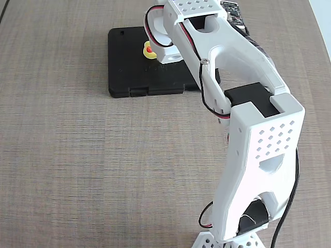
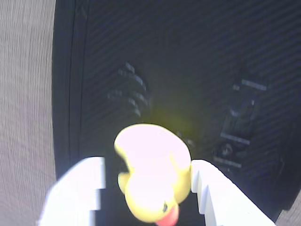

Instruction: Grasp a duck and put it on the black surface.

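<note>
The yellow duck [image 2: 153, 176] with its orange-red beak sits between my gripper's [image 2: 148, 193] two white fingers. The gripper is opening around it, and the right finger [image 2: 211, 188] is at its side. The duck is low over the black surface [image 2: 197, 70], a flat matte-black case that fills most of the wrist view. In the fixed view the duck [image 1: 148, 50] shows at the left of the gripper [image 1: 158, 51], over the middle of the black surface [image 1: 126, 67] at the far side of the table. Whether the duck touches the case cannot be told.
The wood-grain table [image 1: 77, 165] lies bare to the left of and in front of the case. My white arm [image 1: 248, 119] reaches from its base [image 1: 227, 240] at the bottom right across the case's right part. My gripper's camera board shows behind the arm at the top.
</note>
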You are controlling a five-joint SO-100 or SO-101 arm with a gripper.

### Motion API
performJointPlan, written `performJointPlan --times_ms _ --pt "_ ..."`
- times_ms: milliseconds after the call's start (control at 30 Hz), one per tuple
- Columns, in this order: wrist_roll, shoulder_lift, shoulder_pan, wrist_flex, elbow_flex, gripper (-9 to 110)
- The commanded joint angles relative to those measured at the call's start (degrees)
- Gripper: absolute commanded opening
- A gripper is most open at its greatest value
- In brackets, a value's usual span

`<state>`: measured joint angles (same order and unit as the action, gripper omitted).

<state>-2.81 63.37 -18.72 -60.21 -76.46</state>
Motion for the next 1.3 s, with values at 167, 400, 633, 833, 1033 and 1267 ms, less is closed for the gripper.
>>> performJointPlan --times_ms 167,400,633,833,1033,1267 --pt "0.2 6.6 2.5 -0.4 1.8 33" --pt "0.1 25.8 2.5 -6.1 -2.3 26" --pt "-0.4 52.4 2.9 -14.2 -15.0 17" --pt "-0.5 75.0 7.7 -15.0 -33.6 4" --pt "-0.1 92.7 14.9 -14.6 -53.9 0" --pt "0.2 106.7 18.7 -5.8 -76.0 1"
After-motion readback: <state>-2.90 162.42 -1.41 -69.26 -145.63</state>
